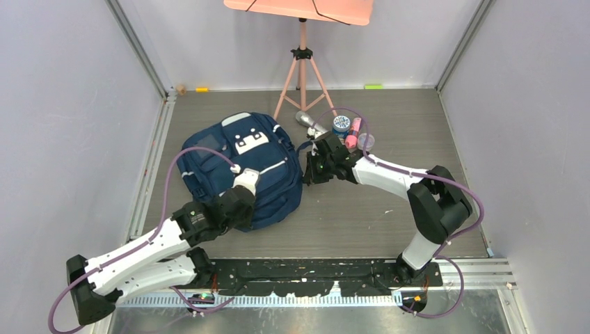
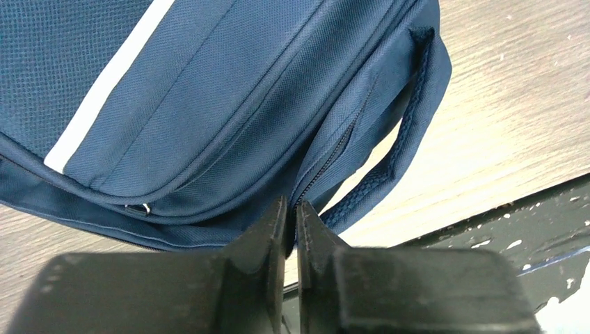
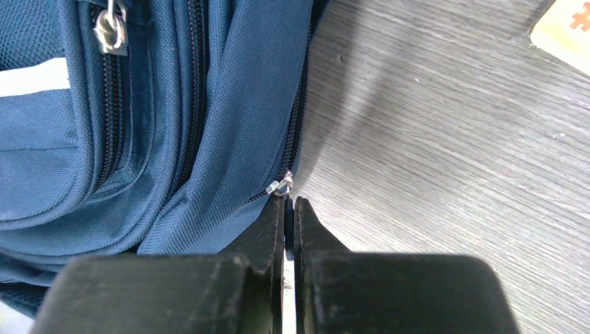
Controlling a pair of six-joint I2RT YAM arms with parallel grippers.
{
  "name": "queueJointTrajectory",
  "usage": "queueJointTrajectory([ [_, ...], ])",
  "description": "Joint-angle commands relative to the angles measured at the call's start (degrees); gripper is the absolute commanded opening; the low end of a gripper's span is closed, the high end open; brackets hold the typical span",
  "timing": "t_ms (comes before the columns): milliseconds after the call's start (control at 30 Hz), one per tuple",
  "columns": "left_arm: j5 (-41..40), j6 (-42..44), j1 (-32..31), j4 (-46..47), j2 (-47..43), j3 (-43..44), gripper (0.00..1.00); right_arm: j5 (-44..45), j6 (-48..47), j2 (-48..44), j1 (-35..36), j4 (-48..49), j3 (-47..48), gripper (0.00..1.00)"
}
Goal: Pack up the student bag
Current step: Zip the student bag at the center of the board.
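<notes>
The student bag (image 1: pixel 209 163) lies flat on the table, navy with thin white stripes and a white patch on its front pocket. My left gripper (image 1: pixel 240 205) is at the bag's near edge. In the left wrist view its jaws (image 2: pixel 292 209) are shut and pinch the navy fabric (image 2: pixel 229 104) beside a zipper, close to a carry loop (image 2: pixel 407 132). My right gripper (image 1: pixel 307 175) is at the bag's right side. Its jaws (image 3: pixel 289 203) are shut on the dark pull tab of the silver zipper slider (image 3: pixel 281 185).
Behind the right gripper lie a silver object (image 1: pixel 306 120), a blue round tin (image 1: pixel 340 124), a pink bottle (image 1: pixel 353 133) and a clear cup (image 1: pixel 365 141). A pink tripod (image 1: pixel 300 69) carries an orange board (image 1: pixel 299 8) at the back. Grey walls close in both sides.
</notes>
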Motion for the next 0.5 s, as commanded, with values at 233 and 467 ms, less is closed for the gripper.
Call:
queueJointTrajectory([
  [233,12.97,6.03,0.07,20.60,4.77,6.11,0.60,-3.17,1.34,-1.69,-1.38,1.79,-1.03,0.01],
  [467,18.54,12.46,0.07,29.40,20.11,12.41,0.65,-3.60,2.06,-3.16,-1.24,2.77,-2.01,0.01],
])
